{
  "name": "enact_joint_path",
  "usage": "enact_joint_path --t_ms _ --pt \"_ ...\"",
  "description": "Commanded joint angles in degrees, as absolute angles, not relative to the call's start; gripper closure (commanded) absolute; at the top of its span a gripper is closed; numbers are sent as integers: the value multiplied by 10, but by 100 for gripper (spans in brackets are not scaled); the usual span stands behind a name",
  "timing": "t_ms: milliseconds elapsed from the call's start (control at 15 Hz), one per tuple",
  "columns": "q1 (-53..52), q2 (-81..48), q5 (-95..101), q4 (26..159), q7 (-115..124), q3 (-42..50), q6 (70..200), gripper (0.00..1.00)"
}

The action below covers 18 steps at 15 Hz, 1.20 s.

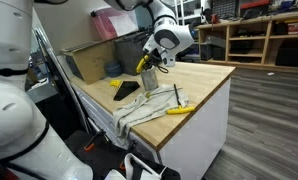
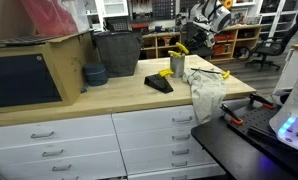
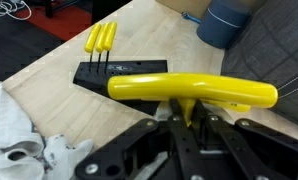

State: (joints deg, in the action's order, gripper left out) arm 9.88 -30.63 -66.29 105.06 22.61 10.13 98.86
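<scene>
The gripper (image 3: 189, 118) is clamped on a yellow-handled tool (image 3: 189, 88). Its jaws are drawn in close around the stem just under the crossbar handle, which lies level across the wrist view. Exactly where the fingers bite is hard to make out there, since the handle covers the contact, so it may be the stem or the underside of the handle. In an exterior view the gripper (image 1: 149, 66) hangs above the worktop (image 1: 204, 80) with the tool off the surface.

Just beyond the handle, a black holder (image 3: 124, 75) lies on the worktop with three yellow tools (image 3: 101, 38) standing in its far left end. To the near left is a crumpled white cloth (image 3: 19, 140), and a loose yellow tool (image 1: 178, 109) rests on the cloth near the worktop's edge. A blue canister (image 3: 229, 22) sits well apart at the far right.

To handle this well, I would judge that the grip should stay firm so the tool cannot swing about its stem. The handle is best held level, and any sideways move made high enough to clear the three standing tools. A descent should be slow and straight, with the cloth left untouched.
</scene>
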Motion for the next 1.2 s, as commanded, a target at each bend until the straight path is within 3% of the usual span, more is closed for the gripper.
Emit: enact_joint_path --t_ms 0,67,133,333,733,1133 --pt "102 -321 -641 1011 262 112 998 96" --pt "99 -321 -632 1005 271 114 1003 81" --pt "97 -320 -624 1001 276 115 1009 58" --pt "80 -300 -578 1004 294 121 1060 49" --pt "18 -189 -419 1072 335 118 1189 3" --pt "-35 -25 -147 1138 440 83 1210 0"
